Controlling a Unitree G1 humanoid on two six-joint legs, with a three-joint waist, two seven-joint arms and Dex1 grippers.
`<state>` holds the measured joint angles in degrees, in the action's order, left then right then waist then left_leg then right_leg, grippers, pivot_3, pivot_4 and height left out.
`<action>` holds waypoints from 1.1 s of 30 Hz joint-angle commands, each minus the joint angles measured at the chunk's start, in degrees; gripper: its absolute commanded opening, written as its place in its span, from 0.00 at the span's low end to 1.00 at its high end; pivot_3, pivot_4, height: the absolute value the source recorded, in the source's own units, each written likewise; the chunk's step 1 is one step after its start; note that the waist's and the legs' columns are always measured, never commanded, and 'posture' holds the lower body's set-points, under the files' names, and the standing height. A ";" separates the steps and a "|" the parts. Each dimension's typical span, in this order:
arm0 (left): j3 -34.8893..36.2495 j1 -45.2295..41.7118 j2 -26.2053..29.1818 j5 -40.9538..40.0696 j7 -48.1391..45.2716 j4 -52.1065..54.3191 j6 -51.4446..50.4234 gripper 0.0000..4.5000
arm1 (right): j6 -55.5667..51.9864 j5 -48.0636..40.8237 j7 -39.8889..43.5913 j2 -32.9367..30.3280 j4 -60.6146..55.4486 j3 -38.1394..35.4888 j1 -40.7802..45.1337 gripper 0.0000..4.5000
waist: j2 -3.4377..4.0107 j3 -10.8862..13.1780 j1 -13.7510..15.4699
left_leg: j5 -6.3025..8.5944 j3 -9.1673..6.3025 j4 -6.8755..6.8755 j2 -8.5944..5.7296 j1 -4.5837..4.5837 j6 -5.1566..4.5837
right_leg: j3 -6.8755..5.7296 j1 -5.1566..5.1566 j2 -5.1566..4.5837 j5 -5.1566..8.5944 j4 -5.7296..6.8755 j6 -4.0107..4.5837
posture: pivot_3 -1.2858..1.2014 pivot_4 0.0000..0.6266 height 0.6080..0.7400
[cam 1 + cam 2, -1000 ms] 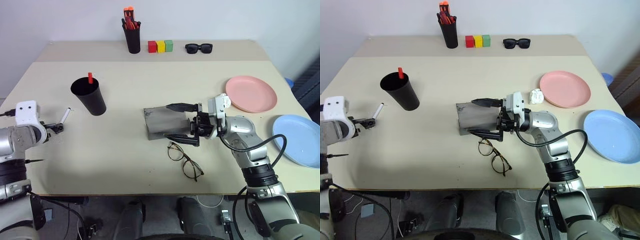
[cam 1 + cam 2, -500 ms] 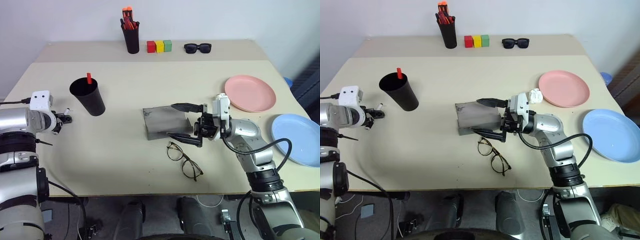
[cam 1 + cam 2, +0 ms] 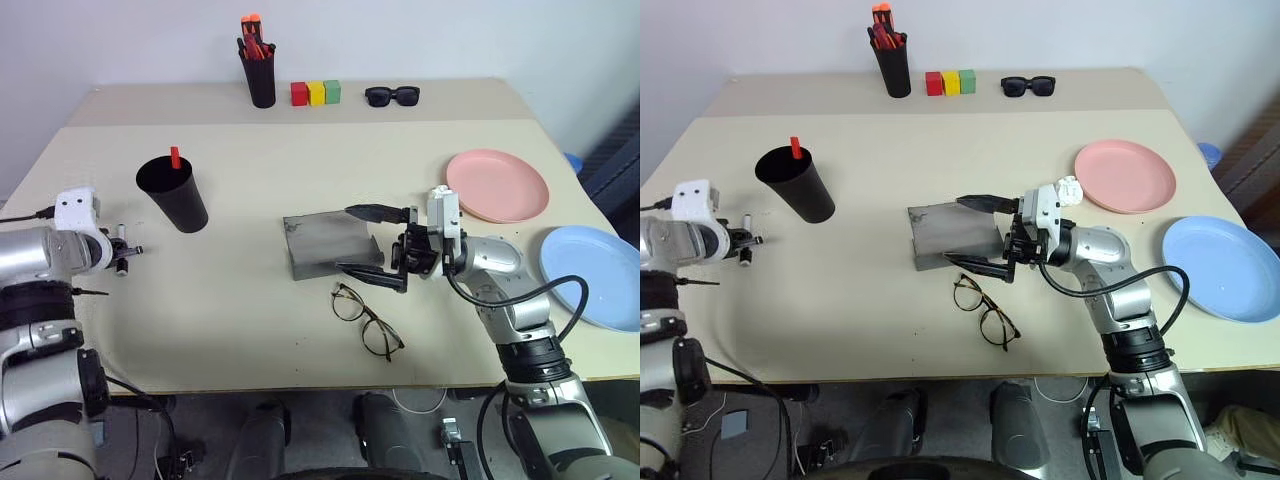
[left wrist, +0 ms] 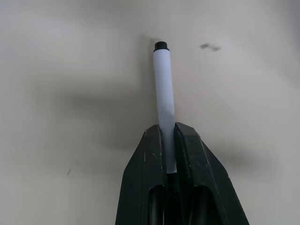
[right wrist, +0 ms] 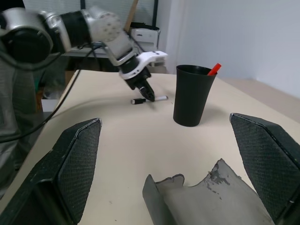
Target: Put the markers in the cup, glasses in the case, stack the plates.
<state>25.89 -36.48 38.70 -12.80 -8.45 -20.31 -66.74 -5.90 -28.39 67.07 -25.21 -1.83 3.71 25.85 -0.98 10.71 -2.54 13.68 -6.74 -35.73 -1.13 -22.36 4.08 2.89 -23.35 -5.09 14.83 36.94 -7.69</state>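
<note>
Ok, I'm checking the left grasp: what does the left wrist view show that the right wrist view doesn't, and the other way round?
Left wrist view adds the close-up: the left gripper with its black fingers shut on the barrel of the white-bodied marker, whose black end juts past the tips.
Right wrist view adds the right gripper with fingers wide open, the grey felt-like case lying open between them, and the tapered matte black cup with a red marker tip sticking out.
Shared: that marker, the left gripper on it, and the beige tabletop.
</note>
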 commanded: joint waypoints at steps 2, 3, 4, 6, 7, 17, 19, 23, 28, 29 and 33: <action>11.73 0.06 -4.31 1.84 12.80 12.25 17.01 0.01 | 0.94 -0.53 0.27 0.33 0.52 -1.04 1.91 1.00 | -0.13 0.05 0.22 | -0.07 -0.02 0.00 0.00 -0.01 0.13 | -0.01 -0.01 -0.01 -0.01 0.03 0.01 | 0.52 0.24 1.00; 12.52 -0.64 -5.24 2.11 14.45 13.56 22.09 0.01 | 1.27 -0.47 0.23 0.44 0.96 -1.17 2.17 1.00 | -0.22 0.10 0.37 | -0.10 -0.02 -0.02 0.00 -0.01 0.18 | -0.01 -0.01 -0.02 -0.02 0.04 0.03 | 0.52 0.24 1.00; 12.55 -1.41 -5.87 2.23 15.38 14.22 25.83 0.01 | 1.49 -0.45 0.25 0.50 1.35 -1.29 2.41 1.00 | -0.28 0.13 0.55 | -0.12 -0.03 -0.02 0.00 -0.02 0.23 | -0.02 -0.01 -0.02 -0.04 0.03 0.06 | 0.52 0.24 1.00; 11.27 -3.22 -6.70 1.98 15.89 14.04 30.43 0.01 | 1.86 -0.42 0.42 0.49 2.01 -1.42 2.90 1.00 | -0.32 0.13 0.99 | -0.16 -0.03 -0.04 -0.01 -0.04 0.31 | -0.02 0.00 -0.03 -0.07 0.00 0.09 | 0.52 0.24 1.00; 10.01 -4.66 -7.23 1.96 15.87 13.87 33.32 0.01 | 2.17 -0.31 0.38 0.46 2.47 -1.58 3.27 1.00 | -0.32 0.13 1.47 | -0.16 -0.01 -0.04 -0.02 -0.04 0.31 | -0.02 0.02 -0.03 -0.07 -0.03 0.09 | 0.52 0.24 1.00; -2.76 -14.39 -11.68 5.38 13.03 3.66 54.42 0.01 | 3.84 0.26 -0.61 0.36 3.92 -2.31 4.45 1.00 | -0.33 0.12 1.64 | -0.16 0.00 -0.15 -0.05 -0.07 0.30 | -0.04 0.11 -0.03 -0.08 -0.10 0.07 | 0.52 0.24 1.00; -5.28 -15.70 -12.60 6.25 12.06 0.38 57.22 0.01 | 3.87 0.27 -0.94 0.28 3.57 -2.46 4.27 1.00 | -0.33 0.13 1.45 | -0.16 -0.01 -0.15 -0.05 -0.06 0.30 | -0.04 0.11 -0.02 -0.08 -0.10 0.06 | 0.52 0.24 1.00; -7.95 -17.61 -14.46 6.60 10.74 -5.05 61.70 0.01 | 3.70 0.25 -1.42 -0.05 2.74 -2.74 3.78 1.00 | -0.32 0.13 1.21 | -0.16 -0.01 -0.15 -0.04 -0.06 0.29 | -0.03 0.07 0.00 -0.08 -0.08 0.06 | 0.52 0.24 1.00; -10.01 -17.26 -15.36 6.85 9.37 -6.74 63.95 0.01 | 3.35 0.14 -2.06 -0.73 1.67 -3.20 3.12 1.00 | -0.33 0.13 1.35 | -0.16 -0.01 -0.15 -0.04 -0.07 0.28 | -0.03 0.07 -0.01 -0.08 -0.08 0.06 | 0.52 0.24 1.00; -10.11 -17.12 -15.38 6.79 9.31 -6.87 64.18 0.01 | 3.37 0.18 -2.14 -0.75 1.64 -3.24 3.06 1.00 | -0.33 0.13 1.35 | -0.16 -0.01 -0.15 -0.04 -0.08 0.28 | -0.03 0.07 -0.01 -0.08 -0.08 0.06 | 0.52 0.24 1.00; -11.39 -14.69 -16.18 6.29 7.32 -4.46 63.75 0.01 | 3.21 0.14 -2.54 -1.01 0.82 -3.42 2.33 1.00 | -0.33 0.13 1.41 | -0.16 -0.01 -0.15 -0.04 -0.08 0.28 | -0.03 0.07 -0.01 -0.07 -0.08 0.06 | 0.52 0.24 1.00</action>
<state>15.22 -51.65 22.50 -6.72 -0.14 -27.80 -4.07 -3.04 -27.76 64.86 -25.70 1.77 1.67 28.10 -1.31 10.84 -1.12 13.52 -6.75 -35.88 -1.17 -22.44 4.36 2.86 -23.28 -5.10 14.75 36.85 -7.64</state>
